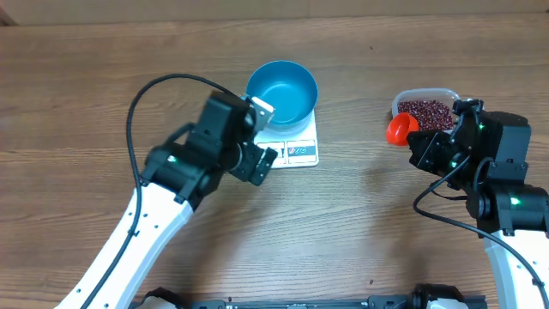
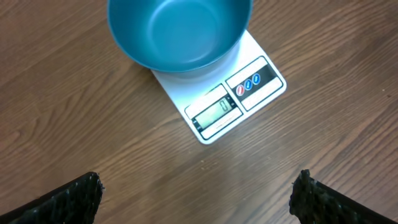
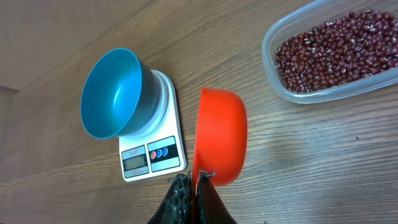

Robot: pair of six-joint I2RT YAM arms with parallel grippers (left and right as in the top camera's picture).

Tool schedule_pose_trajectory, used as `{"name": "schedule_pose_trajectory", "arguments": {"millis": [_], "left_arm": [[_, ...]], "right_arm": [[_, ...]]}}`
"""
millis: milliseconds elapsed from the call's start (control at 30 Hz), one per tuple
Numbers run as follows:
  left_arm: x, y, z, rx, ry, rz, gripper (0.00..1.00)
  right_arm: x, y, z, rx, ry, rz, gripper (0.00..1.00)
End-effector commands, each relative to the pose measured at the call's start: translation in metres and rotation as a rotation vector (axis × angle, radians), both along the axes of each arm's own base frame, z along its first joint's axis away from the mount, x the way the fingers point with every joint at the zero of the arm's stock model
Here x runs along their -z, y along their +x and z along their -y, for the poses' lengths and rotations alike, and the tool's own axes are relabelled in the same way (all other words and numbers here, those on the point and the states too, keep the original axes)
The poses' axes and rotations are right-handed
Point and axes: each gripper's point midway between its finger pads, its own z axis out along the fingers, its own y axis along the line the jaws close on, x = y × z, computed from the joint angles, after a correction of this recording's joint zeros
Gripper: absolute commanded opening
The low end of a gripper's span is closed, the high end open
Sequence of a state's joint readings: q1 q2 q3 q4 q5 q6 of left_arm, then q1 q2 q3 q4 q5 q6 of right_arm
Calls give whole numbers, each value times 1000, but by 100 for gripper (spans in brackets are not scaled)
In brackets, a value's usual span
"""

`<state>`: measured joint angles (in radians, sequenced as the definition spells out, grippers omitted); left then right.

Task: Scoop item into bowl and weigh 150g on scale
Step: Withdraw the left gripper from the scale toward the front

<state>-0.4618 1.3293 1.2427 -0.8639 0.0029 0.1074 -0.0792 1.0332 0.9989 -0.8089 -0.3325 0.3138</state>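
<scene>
Small dark red-brown beans (image 3: 336, 50) lie in a loose heap in a clear plastic tub with rounded corners (image 3: 268, 68). The tub sits on a brown wooden worktop (image 1: 343, 232) with long grain lines, on the right side. Well apart from it, near the middle, stands a flat white kitchen scale (image 2: 217, 99). Its little screen shows a zero. A round deep blue plastic bowl (image 1: 281, 90) stands on the scale.

The left fingers (image 2: 68, 199) are spread wide and hold nothing. They hang at the left edge of the scale.

The right fingers (image 3: 186, 196) are pressed tight on the edge of a round orange-red plastic scoop (image 3: 221, 143). The scoop is tipped on its side, just beside the tub
</scene>
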Motion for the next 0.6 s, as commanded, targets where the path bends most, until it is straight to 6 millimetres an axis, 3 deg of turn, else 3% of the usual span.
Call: {"name": "schedule_pose_trajectory", "arguments": {"millis": [0, 433, 567], "left_arm": [[9, -1, -2, 88, -38, -34, 100], [10, 1, -6, 29, -102, -64, 100], [26, -4, -9, -9, -101, -105, 100]], "right_arm": [[-10, 4, 4, 9, -17, 35, 4], [-8, 3, 4, 9, -16, 27, 4], [-9, 3, 4, 9, -15, 28, 4]]}}
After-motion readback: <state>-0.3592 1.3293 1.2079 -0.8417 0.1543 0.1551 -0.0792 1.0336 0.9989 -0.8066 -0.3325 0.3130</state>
